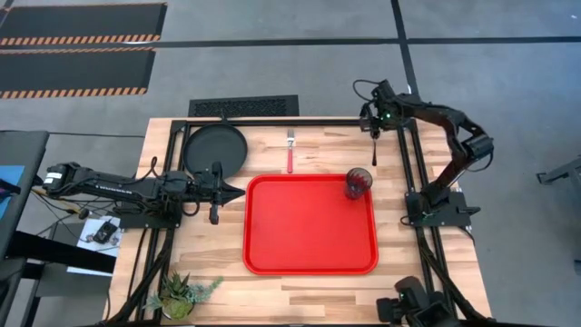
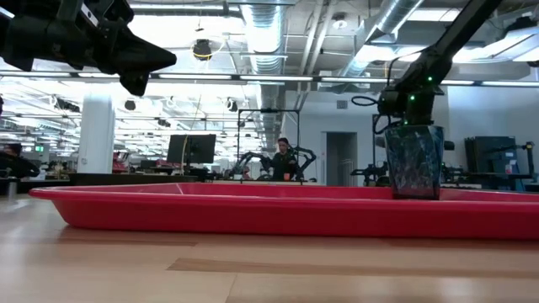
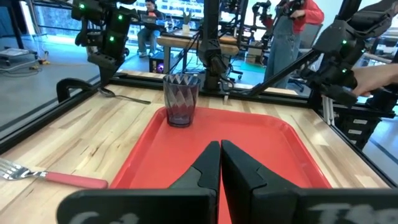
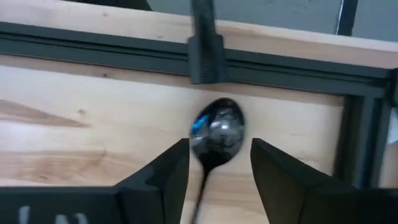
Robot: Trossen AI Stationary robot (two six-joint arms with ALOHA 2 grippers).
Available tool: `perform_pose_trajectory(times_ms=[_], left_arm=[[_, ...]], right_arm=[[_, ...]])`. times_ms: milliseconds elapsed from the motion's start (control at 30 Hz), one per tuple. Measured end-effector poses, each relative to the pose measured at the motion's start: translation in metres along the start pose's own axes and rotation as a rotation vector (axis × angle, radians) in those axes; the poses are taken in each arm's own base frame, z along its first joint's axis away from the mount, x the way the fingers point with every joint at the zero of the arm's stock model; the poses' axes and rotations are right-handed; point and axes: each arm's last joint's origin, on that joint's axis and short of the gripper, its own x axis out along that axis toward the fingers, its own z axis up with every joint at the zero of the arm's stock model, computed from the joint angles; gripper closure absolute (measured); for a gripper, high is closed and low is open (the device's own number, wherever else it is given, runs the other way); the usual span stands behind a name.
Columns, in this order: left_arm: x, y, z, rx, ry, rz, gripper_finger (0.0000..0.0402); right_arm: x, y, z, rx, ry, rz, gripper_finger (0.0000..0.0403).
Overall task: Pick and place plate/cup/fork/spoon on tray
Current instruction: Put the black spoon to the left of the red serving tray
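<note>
The red tray [image 1: 309, 238] lies mid-table. The smoky cup [image 1: 358, 183] stands upright in its far right corner and also shows in the left wrist view [image 3: 180, 99] and the low view [image 2: 414, 162]. The black plate [image 1: 216, 148] lies flat on the table at the far left. The red-handled fork [image 1: 290, 156] lies on the table just beyond the tray's far rim. The dark spoon [image 4: 216, 134] lies on the table at the far right. My right gripper [image 4: 219, 158] is open above it, one finger on either side of the bowl, touching nothing. My left gripper [image 1: 238, 191] is shut and empty at the tray's left rim.
A potted green plant [image 1: 182, 295] stands at the near left corner. Black frame rails [image 1: 300, 122] run along the table's far edge and both sides; one passes just beyond the spoon [image 4: 205, 56]. People [image 3: 301, 25] show in the room beyond the table.
</note>
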Motion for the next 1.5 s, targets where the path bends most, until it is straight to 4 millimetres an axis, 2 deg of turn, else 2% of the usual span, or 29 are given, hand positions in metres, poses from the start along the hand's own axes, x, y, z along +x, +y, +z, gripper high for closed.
perform_pose_trajectory(times_ms=[200, 367, 633, 767, 867, 1133, 1500], left_arm=[[0.0, 0.0, 0.0, -0.015, 0.001, 0.0, 0.0401], [0.0, 0.0, 0.0, -0.018, 0.001, -0.003, 0.0401], [0.0, 0.0, 0.0, -0.013, 0.001, -0.003, 0.0401], [0.0, 0.0, 0.0, -0.014, 0.001, -0.003, 0.0401], [0.0, 0.0, 0.0, -0.016, 0.001, -0.003, 0.0401], [0.0, 0.0, -0.001, -0.026, 0.01, -0.002, 0.0401], [0.0, 0.0, -0.001, -0.026, 0.008, -0.002, 0.0401]], right_arm=[[0.02, 0.015, -0.003, -0.034, 0.012, -0.037, 0.0229], [0.037, 0.019, -0.002, -0.037, 0.042, -0.119, 0.022], [0.029, 0.028, 0.003, -0.048, 0.098, -0.141, 0.0206], [0.027, 0.029, -0.003, -0.019, 0.18, -0.141, 0.0222], [0.032, 0.027, -0.007, 0.004, 0.248, -0.111, 0.024], [0.04, 0.034, -0.009, 0.026, 0.253, -0.114, 0.0272], [0.041, 0.048, -0.007, -0.012, 0.22, -0.008, 0.0304]])
